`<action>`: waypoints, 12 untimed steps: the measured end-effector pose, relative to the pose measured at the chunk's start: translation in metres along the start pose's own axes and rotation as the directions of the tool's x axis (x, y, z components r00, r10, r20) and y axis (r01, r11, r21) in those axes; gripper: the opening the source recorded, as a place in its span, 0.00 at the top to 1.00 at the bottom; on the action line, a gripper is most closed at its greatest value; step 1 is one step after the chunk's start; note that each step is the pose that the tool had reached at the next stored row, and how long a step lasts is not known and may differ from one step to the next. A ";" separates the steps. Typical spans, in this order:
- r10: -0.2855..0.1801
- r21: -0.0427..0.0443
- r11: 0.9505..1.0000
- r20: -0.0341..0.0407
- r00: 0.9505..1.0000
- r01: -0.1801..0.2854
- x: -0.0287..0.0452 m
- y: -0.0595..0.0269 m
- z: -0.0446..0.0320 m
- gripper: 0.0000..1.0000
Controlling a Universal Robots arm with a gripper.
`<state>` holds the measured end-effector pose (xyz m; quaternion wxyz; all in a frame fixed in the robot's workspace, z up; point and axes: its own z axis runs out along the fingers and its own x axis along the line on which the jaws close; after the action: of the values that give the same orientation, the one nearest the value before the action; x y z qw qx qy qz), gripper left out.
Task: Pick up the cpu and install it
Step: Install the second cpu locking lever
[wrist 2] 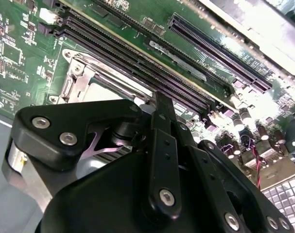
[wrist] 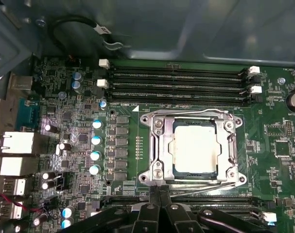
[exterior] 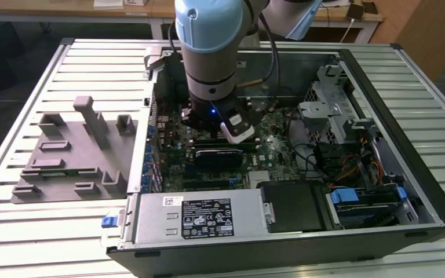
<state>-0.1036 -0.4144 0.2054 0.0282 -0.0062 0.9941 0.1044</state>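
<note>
Reaching straight down into the computer case [exterior: 377,116], the end effector [wrist: 159,194], shut and empty, hovers beside the seated cpu [wrist: 195,148].

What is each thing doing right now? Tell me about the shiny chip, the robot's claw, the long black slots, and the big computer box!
Silvery square cpu: lying flat inside the metal socket frame.
Black gripper: hovering at the socket's edge, holding nothing that shows.
Long black memory slots: empty.
Black computer case: lying on its side, side panel off.
Grey plastic fixture tray: sitting beside the case.
</note>
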 end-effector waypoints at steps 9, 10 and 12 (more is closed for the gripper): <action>0.003 -0.049 0.999 0.001 1.000 -0.003 0.0025 -0.0052 0.0051 0.89; 0.003 -0.052 0.999 0.001 1.000 -0.003 0.0031 -0.0054 0.0058 0.89; 0.003 -0.057 0.998 0.001 1.000 -0.003 0.0049 -0.0059 0.0069 0.89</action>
<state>-0.1081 -0.4188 0.1973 0.0284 -0.0054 0.9908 0.1325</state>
